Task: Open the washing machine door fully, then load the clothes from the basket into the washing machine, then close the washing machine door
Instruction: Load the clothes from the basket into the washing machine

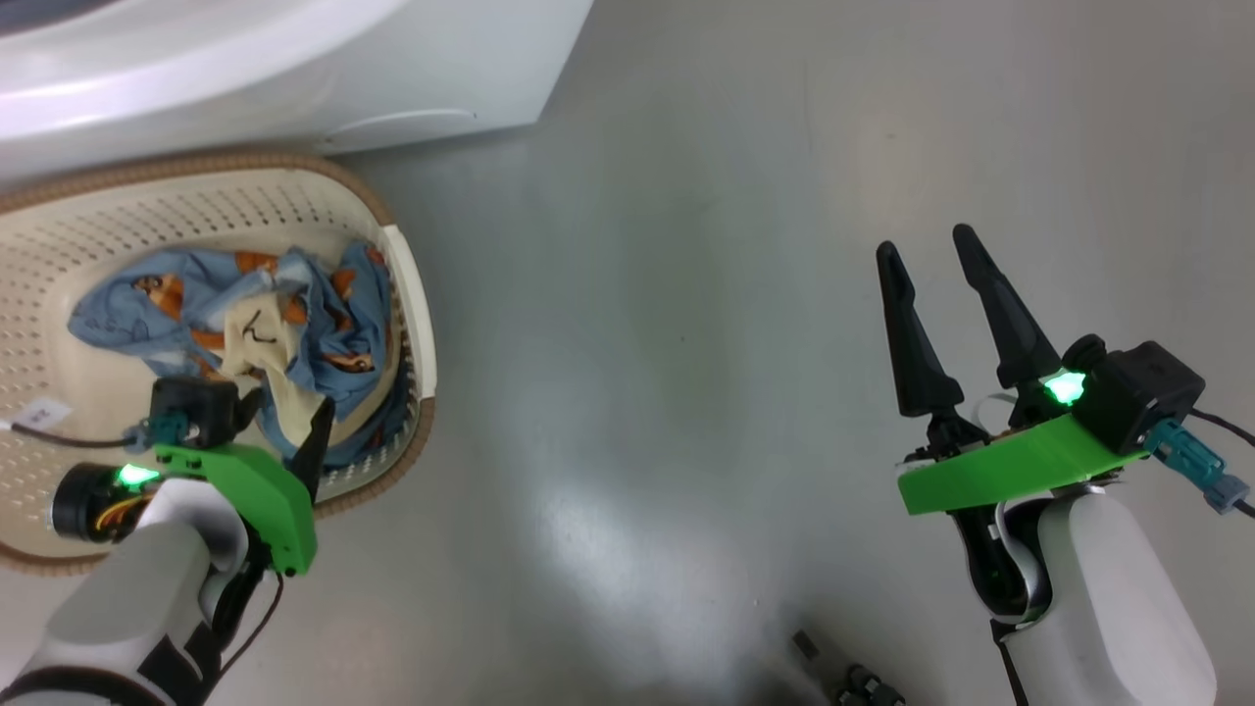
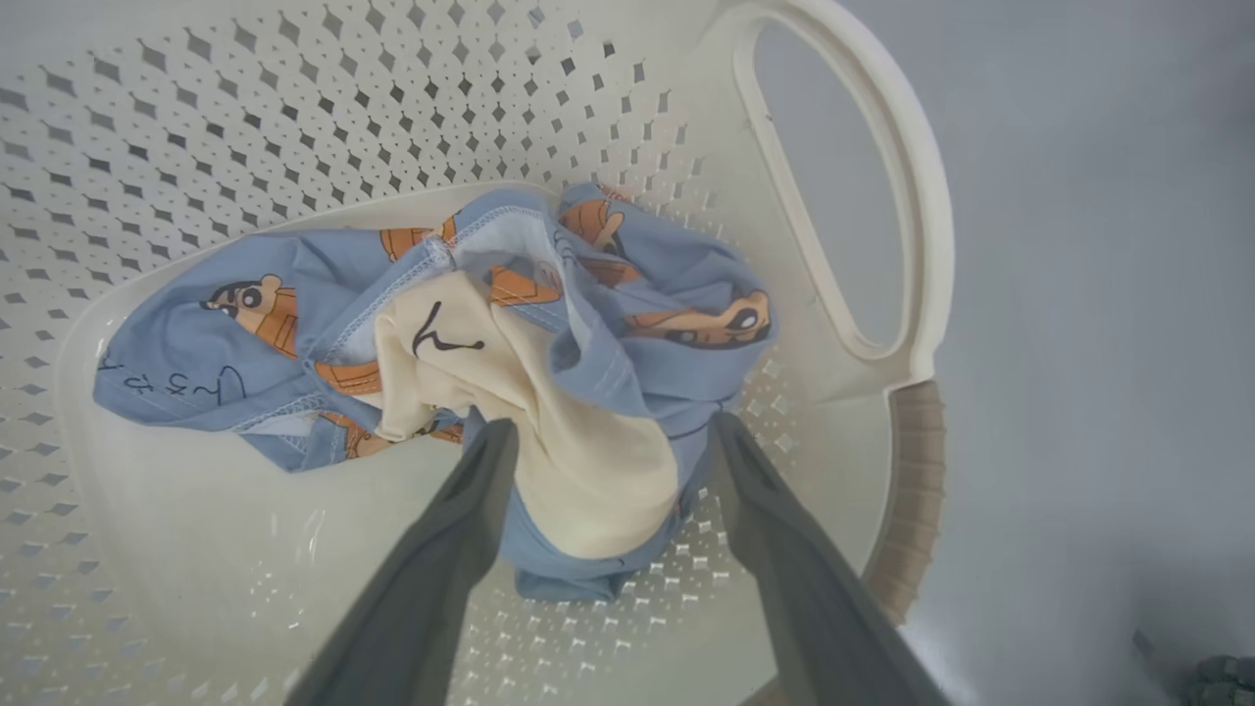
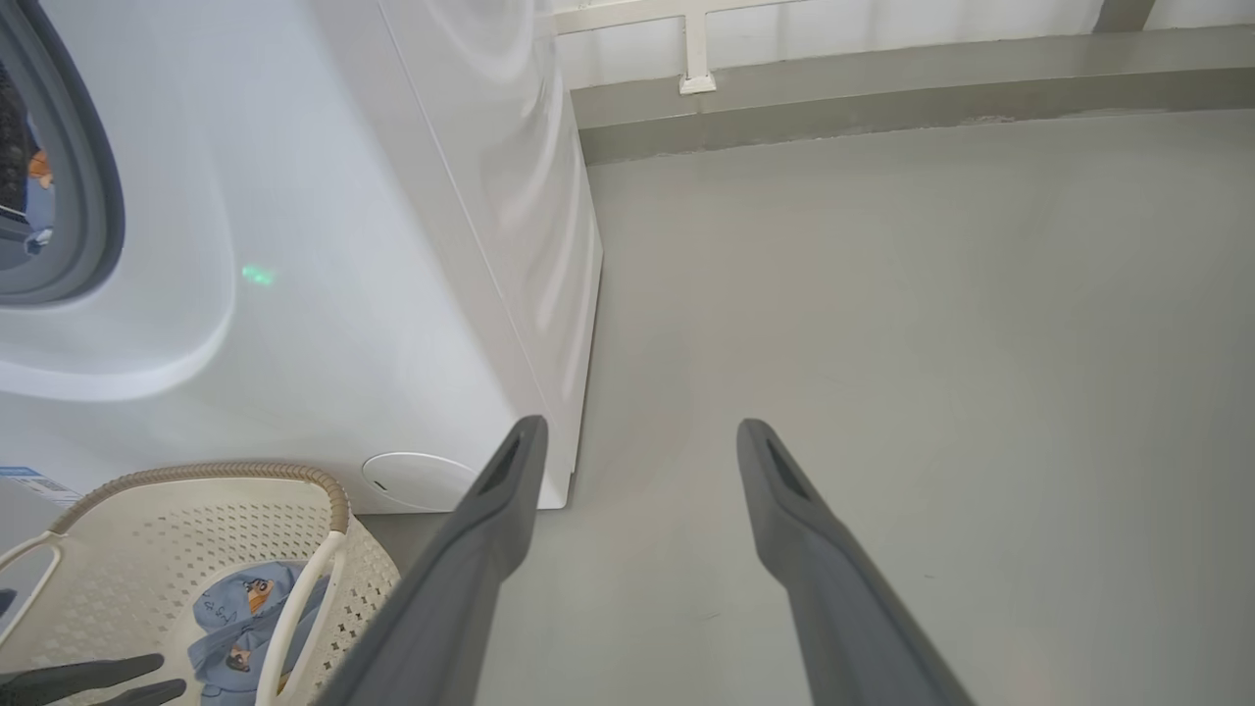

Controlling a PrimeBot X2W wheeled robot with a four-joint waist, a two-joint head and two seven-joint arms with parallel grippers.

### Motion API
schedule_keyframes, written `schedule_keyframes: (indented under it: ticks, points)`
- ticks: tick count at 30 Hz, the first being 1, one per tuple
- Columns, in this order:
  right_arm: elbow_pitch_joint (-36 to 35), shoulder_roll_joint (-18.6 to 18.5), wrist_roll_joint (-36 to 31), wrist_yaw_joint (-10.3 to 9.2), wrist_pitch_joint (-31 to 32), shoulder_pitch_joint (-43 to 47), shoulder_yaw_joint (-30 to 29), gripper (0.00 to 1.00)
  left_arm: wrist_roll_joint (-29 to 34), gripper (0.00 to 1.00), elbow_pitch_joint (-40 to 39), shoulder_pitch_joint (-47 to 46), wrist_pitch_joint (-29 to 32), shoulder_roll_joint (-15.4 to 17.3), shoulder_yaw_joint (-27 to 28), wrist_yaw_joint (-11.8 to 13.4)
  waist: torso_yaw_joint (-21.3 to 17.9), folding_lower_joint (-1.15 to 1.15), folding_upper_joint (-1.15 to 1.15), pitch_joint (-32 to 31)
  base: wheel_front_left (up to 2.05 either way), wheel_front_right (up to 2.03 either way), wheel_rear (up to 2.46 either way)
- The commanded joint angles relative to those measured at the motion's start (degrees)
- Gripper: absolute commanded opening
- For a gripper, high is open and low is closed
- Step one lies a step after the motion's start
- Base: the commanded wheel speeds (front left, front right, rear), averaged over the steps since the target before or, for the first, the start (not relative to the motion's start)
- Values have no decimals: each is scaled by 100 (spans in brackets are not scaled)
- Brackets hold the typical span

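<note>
The cream basket (image 1: 410, 294) stands on the floor before the white washing machine (image 1: 294, 78). In it lie the clothes (image 1: 294, 314), light blue with orange animals and a cream part. My left gripper (image 1: 289, 417) reaches down into the basket. In the left wrist view it (image 2: 613, 427) stands open, its fingers on either side of the clothes' (image 2: 294, 324) cream fold. My right gripper (image 1: 931, 260) hangs open over bare floor, holding nothing. The washing machine door opening is partly in view.
In the right wrist view the machine's grey gasket (image 3: 88, 196) rings an open mouth, with a scrap of blue and orange fabric (image 3: 37, 186) inside. Grey floor (image 1: 686, 343) spreads to the right of the basket. A wall base (image 3: 882, 88) runs behind.
</note>
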Motion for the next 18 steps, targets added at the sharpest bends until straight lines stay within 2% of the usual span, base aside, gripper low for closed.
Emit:
schedule_keyframes:
  ticks: [1,10,18]
  points:
    - [-139,21,-50,9,-27,14,122,100,-95,100,5,-105,7,188,-19,-13,5,0,0,153,0,0,0]
    - [-178,26,29,9,-27,-196,219,100,-534,100,138,-609,97,222,-860,-13,2,0,0,463,0,0,0]
    - [-210,26,75,9,-27,-289,310,100,-882,100,337,-936,68,187,-1340,-13,-49,0,0,634,0,0,0]
